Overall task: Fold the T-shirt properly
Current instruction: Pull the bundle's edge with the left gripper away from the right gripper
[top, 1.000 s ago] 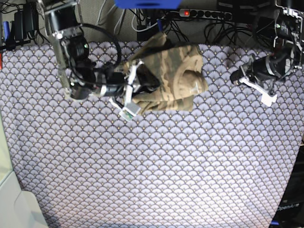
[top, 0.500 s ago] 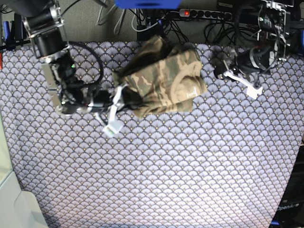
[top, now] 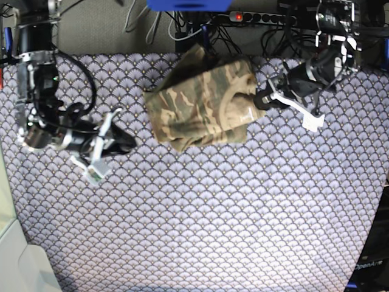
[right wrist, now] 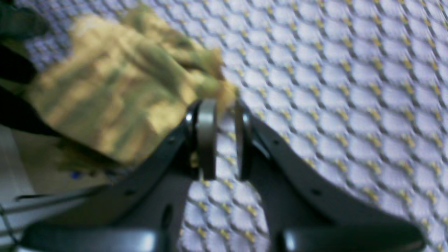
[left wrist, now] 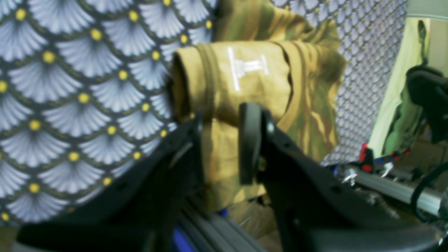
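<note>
At 12 o'clock on table cloth (top: 200, 219): T-shirt (top: 203, 103) bundled, fold unfinished. Left gripper (left wrist: 224, 140) jaws parted above collar area; empty. Right gripper (right wrist: 220, 138) slightly parted, empty, 9 o'clock. Next: tidy edges.

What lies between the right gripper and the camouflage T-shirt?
Only bare purple scallop-patterned table cloth, seen in the base view, separates the right gripper from the camouflage T-shirt.

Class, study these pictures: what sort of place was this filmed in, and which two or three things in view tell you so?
Most likely a robotics lab or test bench, not a home. Two robot arms work over a table cloth bearing a camouflage T-shirt, and a power strip with tangled cables runs along the far edge.
</note>
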